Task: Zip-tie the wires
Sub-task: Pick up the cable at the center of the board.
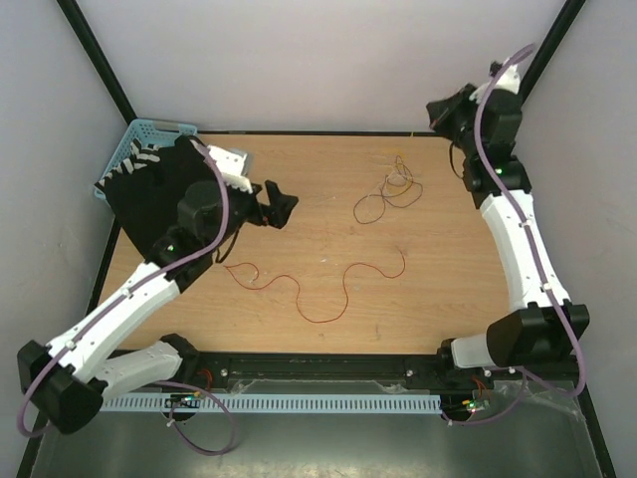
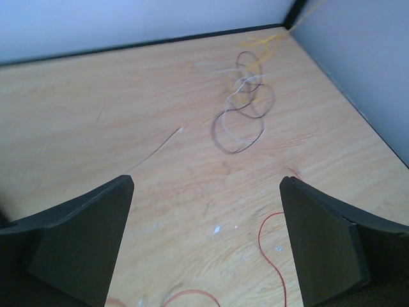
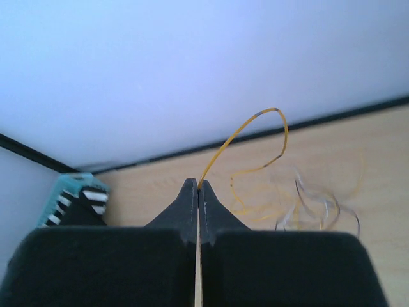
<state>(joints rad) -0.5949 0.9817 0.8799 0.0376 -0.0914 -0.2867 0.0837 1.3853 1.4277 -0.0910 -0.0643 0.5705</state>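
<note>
Top view: two arms. The left gripper [image 1: 277, 206], left of centre, is spread wide and holds nothing. One red wire [image 1: 344, 295] snakes across lower centre. A tangle of wires [image 1: 388, 189] lies at upper right, its strands too fine to count. One blue basket [image 1: 134, 149] sits upper left.

Left wrist view: one pale zip tie [image 2: 156, 149] lies centre-left, apart from the tangle.

Right wrist view: the right gripper [image 3: 199, 187] is clenched on one orange wire [image 3: 243, 126], which loops upward.
</note>
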